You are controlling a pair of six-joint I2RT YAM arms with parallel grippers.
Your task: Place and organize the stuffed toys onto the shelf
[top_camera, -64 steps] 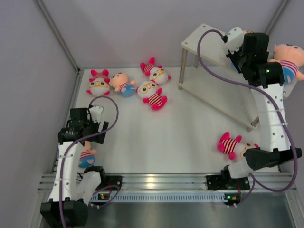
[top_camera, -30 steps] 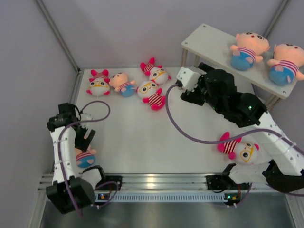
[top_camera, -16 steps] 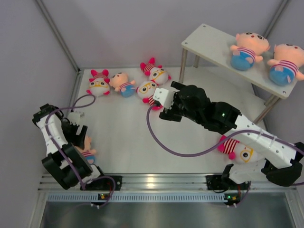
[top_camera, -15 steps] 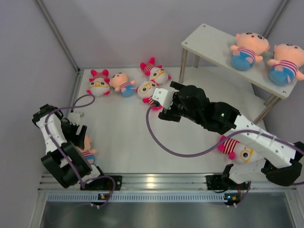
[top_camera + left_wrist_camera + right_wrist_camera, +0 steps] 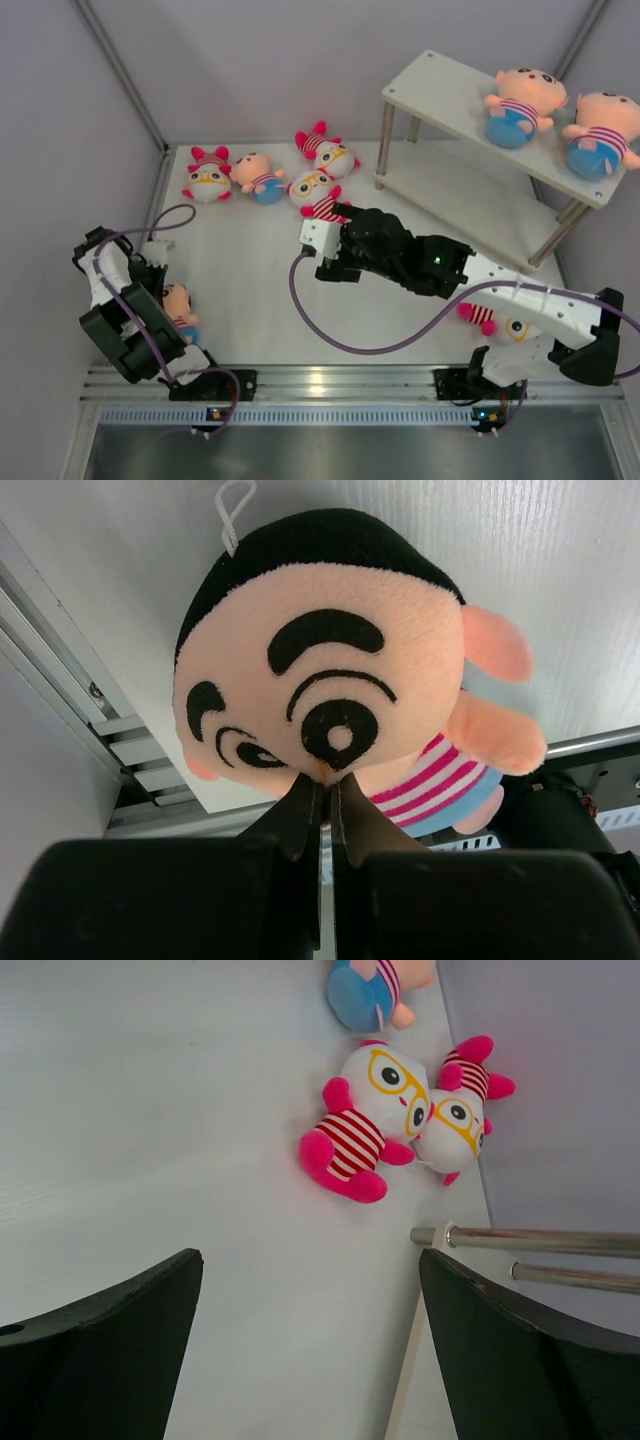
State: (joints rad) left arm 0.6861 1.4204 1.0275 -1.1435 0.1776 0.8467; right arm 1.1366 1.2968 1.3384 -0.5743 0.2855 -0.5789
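Observation:
A peach stuffed toy (image 5: 330, 680) with a striped shirt lies near the table's front left corner (image 5: 178, 303). My left gripper (image 5: 325, 780) is shut, its tips pinching a fold of the toy's face (image 5: 160, 285). My right gripper (image 5: 322, 248) hangs open over the middle of the table (image 5: 310, 1340), holding nothing. Ahead of it lie two pink stuffed toys (image 5: 355, 1140) (image 5: 455, 1120). The shelf (image 5: 450, 95) stands at the back right with two peach toys (image 5: 520, 105) (image 5: 603, 128) on its top board.
More toys lie at the back: a pink one (image 5: 207, 172), a peach one (image 5: 260, 177) and two pink ones (image 5: 330, 152) (image 5: 318, 195). Another pink toy (image 5: 505, 322) lies partly under my right arm. A shelf leg (image 5: 530, 1242) crosses close to the right fingers.
My left gripper has dropped onto the peach toy and closed on its face. My right arm has swung from beside the shelf down and left across the table, and its jaws have opened.

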